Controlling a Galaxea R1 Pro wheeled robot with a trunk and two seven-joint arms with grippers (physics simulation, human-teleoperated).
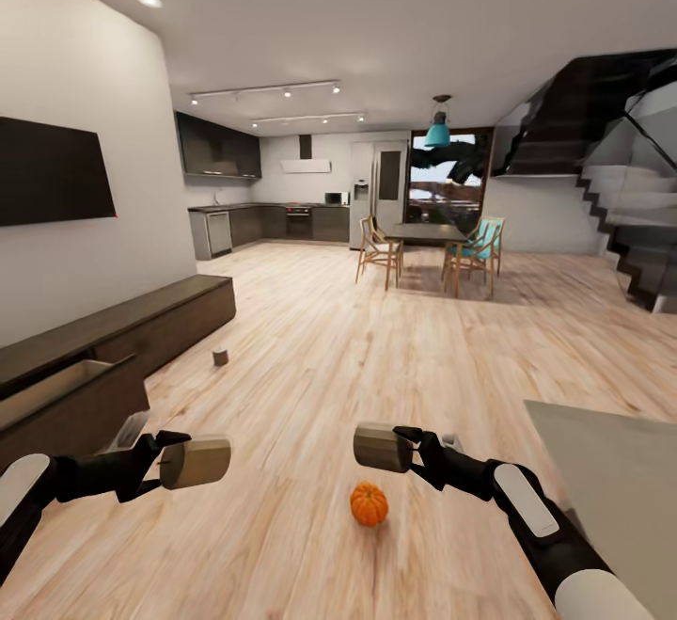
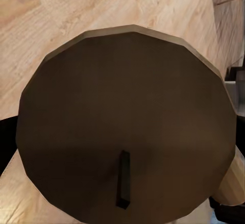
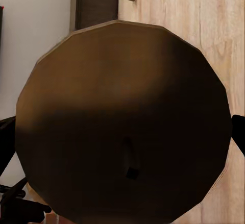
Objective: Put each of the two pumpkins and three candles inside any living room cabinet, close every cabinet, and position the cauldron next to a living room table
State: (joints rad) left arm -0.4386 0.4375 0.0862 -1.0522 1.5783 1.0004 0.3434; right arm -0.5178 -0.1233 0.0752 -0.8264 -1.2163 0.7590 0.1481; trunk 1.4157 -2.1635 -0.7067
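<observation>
My left gripper (image 1: 162,463) clamps one candle (image 1: 196,462), my right gripper (image 1: 411,449) another (image 1: 380,447), lower frame — stiff, light, gripped across the sides. Third candle (image 1: 221,357) mid-left; pumpkin (image 1: 369,503) on the floor (image 1: 376,357), bottom centre.

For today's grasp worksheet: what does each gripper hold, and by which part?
Each holds a candle by its curved side: left gripper grips the left candle, right gripper the right candle, both tipped sideways.
</observation>
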